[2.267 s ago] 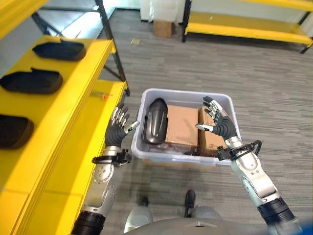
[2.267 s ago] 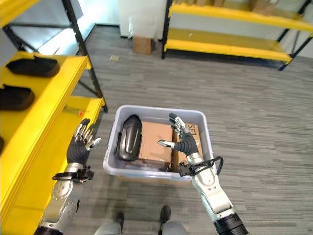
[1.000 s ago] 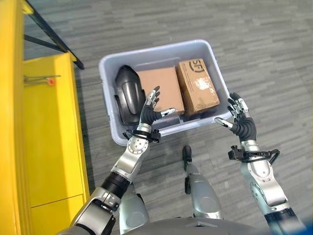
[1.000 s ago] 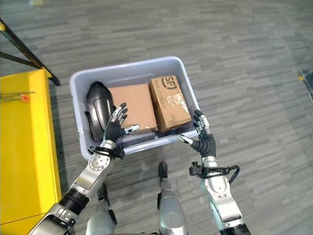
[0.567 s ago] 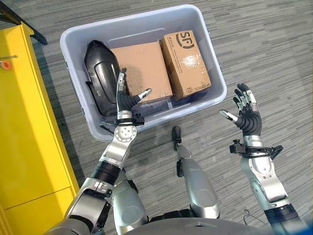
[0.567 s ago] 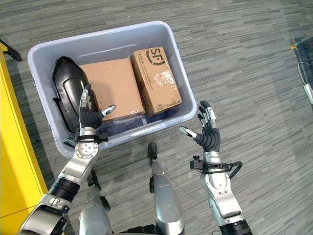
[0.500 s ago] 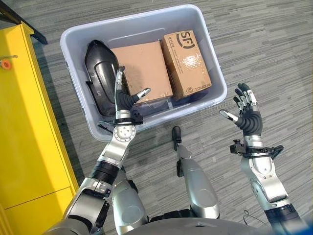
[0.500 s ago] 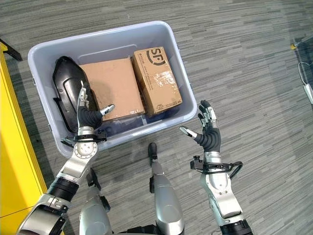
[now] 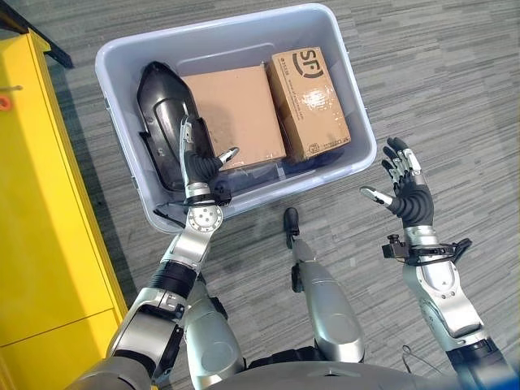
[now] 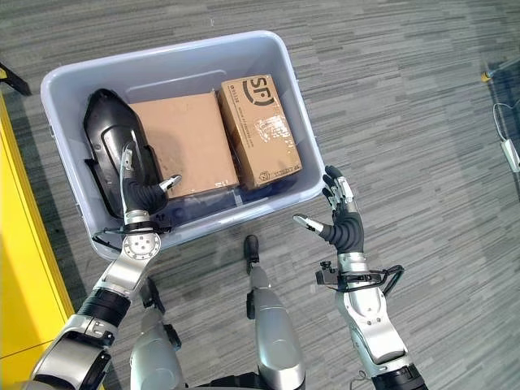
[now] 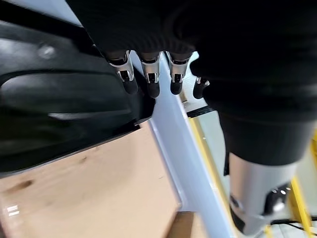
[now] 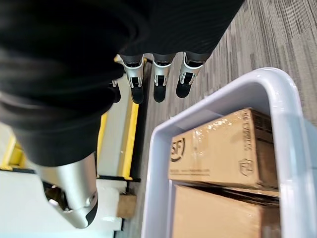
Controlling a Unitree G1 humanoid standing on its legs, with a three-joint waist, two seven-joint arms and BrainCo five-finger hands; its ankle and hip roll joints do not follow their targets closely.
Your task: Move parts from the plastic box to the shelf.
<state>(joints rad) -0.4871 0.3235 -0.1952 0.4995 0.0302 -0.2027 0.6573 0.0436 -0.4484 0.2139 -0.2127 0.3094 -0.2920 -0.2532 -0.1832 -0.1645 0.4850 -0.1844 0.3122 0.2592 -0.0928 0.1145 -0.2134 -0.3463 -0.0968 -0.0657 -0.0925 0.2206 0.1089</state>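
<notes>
Progress: black part (image 9: pixel 165 122) not yet lifted from plastic box (image 9: pixel 122 50) | left hand (image 9: pixel 193 161) open-fingered beside it | right hand (image 9: pixel 404 188) spread wide, outside box | yellow shelf (image 9: pixel 41 211) beyond left hand

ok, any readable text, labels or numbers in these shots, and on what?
Narrow cardboard box, far end of top: one round logo stamp, a brand mark, left unquoted.
Same box, near end of top: lines of small print and symbols, too small to read.
Larger cardboard box, black part, plastic box: no print that I can see.
</notes>
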